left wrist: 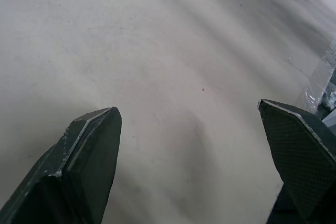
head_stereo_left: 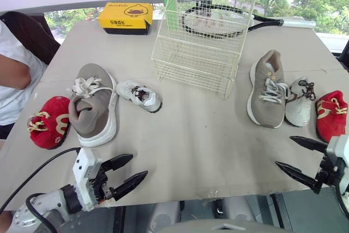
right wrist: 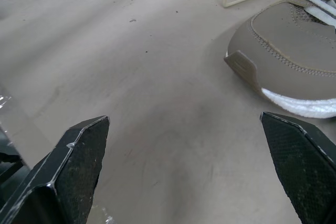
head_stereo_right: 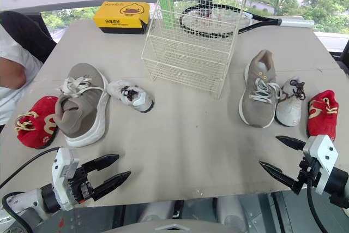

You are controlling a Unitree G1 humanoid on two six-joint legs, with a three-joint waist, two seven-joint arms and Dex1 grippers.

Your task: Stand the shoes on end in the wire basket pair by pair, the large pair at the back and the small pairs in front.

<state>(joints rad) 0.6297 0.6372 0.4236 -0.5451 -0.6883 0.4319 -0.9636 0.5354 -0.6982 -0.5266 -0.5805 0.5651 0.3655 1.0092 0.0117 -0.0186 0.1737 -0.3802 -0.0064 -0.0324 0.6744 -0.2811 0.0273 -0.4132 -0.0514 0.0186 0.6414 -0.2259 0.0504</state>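
Jaws of left gripper point(head_stereo_left: 139, 166) and right gripper point(head_stereo_left: 283, 151) gape wide, empty. Large grey shoe point(head_stereo_left: 267, 88) lies flat ahead of the right one. It looks light and soft-sided, best pinched at the stiffer heel collar, with the wire basket point(head_stereo_left: 199, 42) beyond.

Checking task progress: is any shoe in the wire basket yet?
No, the wire basket is empty, and the shoes lie on the table, three on each side of it.
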